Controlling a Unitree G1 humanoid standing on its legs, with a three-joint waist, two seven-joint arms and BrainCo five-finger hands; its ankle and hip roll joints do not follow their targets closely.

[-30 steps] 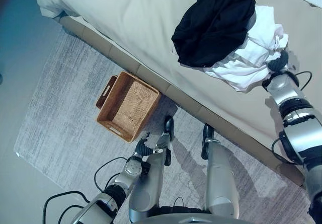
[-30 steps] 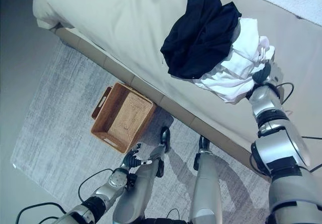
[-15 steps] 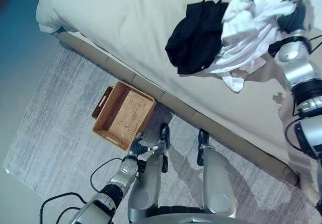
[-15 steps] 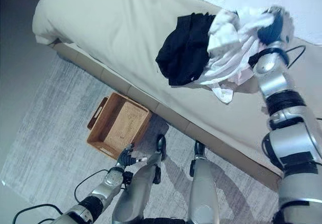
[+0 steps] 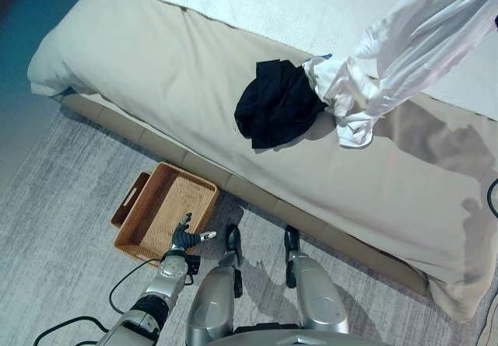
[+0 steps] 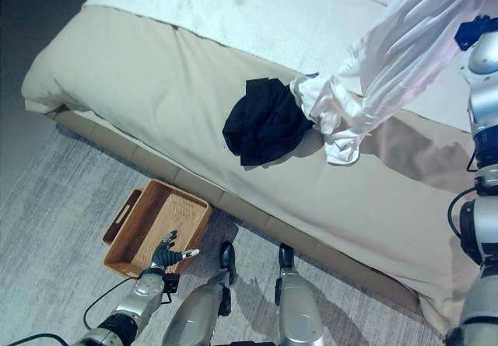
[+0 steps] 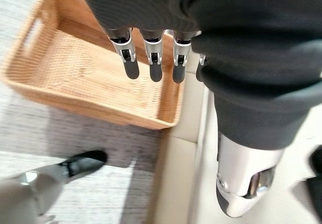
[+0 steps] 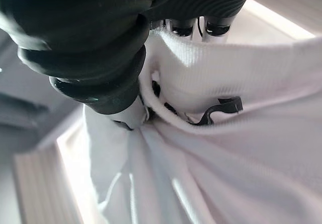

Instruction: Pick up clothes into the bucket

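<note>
From the left eye view I see the white garment (image 5: 405, 50) stretched from the upper right corner down to the middle of the bed (image 5: 156, 82), its lower end bunched and touching the bedcover just beside the black garment (image 5: 276, 113), which lies in a heap mid-frame. It hangs long and limp, so I judge it light, soft and apt to trail; a hold near one end leaves a tail that could drag. The wicker basket (image 5: 159, 218) sits on the grey rug (image 5: 62, 229) at lower left, against the bed's base, well apart from both garments. My left robot hand (image 5: 185, 239) hovers at the basket's near rim.

In the right eye view the bed edge stands between the clothes and the basket, so I judge the cloth must clear it.

In the left wrist view the left robot hand's fingers (image 7: 151, 58) are straight, holding nothing, above the basket's woven floor.

In the right wrist view my right robot hand (image 8: 121, 58) has its fingers curled into a fold of the white garment, clamped on it
</note>
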